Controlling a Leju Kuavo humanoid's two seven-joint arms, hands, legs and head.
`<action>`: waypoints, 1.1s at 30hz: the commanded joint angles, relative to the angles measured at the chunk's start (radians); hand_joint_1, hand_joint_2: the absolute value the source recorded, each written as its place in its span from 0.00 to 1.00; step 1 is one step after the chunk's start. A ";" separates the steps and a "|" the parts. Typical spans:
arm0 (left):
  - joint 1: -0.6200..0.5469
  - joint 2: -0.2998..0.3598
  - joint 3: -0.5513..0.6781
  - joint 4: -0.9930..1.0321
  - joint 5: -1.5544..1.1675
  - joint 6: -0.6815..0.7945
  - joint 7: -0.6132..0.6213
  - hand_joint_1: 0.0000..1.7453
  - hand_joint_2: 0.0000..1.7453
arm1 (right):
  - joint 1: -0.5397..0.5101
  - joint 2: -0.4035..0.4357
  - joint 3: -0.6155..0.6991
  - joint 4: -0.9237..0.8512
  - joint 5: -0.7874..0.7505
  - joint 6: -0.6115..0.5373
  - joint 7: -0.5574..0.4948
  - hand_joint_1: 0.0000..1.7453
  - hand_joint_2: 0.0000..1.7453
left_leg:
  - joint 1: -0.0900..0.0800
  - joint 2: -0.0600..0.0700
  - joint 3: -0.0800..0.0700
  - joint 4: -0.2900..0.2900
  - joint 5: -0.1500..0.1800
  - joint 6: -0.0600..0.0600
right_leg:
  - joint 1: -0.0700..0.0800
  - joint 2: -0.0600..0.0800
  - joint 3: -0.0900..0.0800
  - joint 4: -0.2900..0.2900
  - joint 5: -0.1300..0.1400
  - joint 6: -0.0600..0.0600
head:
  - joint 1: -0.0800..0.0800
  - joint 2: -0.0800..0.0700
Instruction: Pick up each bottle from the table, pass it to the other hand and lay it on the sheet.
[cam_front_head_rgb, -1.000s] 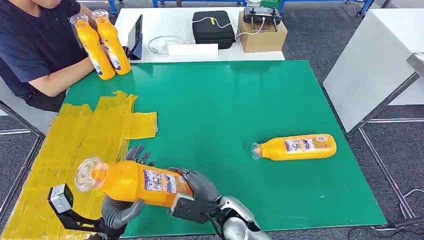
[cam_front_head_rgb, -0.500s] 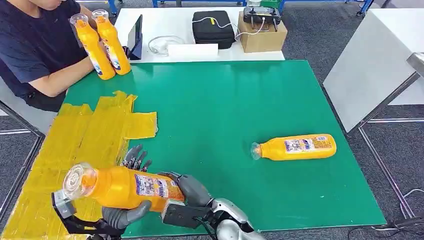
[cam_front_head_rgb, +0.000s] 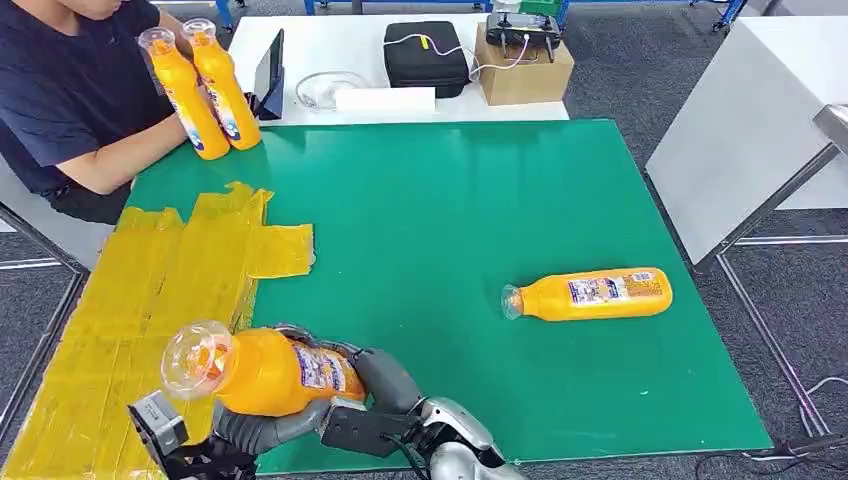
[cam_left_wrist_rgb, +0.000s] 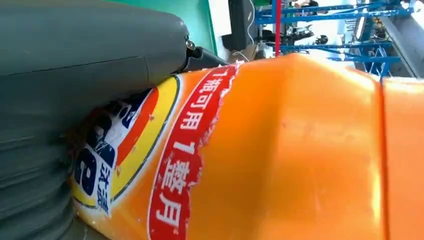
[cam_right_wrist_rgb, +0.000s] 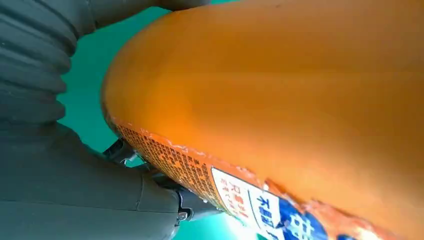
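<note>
Presently I see both hands on one bottle at 7 o'clock: left hand cradling beneath, right hand gripping its base. Risk: releasing early drops it short of the sheet.

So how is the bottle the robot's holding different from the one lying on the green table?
The held bottle is up off the table, gripped by both the left hand and right hand; the lying bottle rests untouched on the green table. The held one's cap points toward the camera, the other's leftward. Both are orange with labels.
</note>
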 joint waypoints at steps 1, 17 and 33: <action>-0.063 -0.009 0.016 0.025 -0.052 0.032 -0.010 1.00 1.00 | 0.017 -0.042 0.040 -0.025 0.028 -0.027 -0.016 1.00 1.00 | 0.000 -0.004 0.002 -0.001 0.001 0.001 | 0.000 -0.005 0.003 -0.001 -0.001 -0.001 | 0.000 0.000; -0.119 -0.033 0.214 0.120 -0.772 0.760 -0.019 1.00 1.00 | 0.107 -0.255 -0.215 -0.407 0.004 -0.069 -0.062 0.00 1.00 | -0.001 -0.003 0.001 -0.001 0.001 0.001 | -0.001 -0.004 0.003 -0.001 0.000 -0.001 | 0.000 0.000; -0.211 0.100 0.274 0.579 -1.351 0.864 0.232 1.00 1.00 | 0.107 -0.422 -0.502 -0.469 0.022 -0.018 -0.063 0.00 1.00 | -0.002 -0.001 0.002 -0.001 0.001 0.001 | -0.002 -0.002 0.002 -0.001 0.000 -0.001 | 0.000 0.000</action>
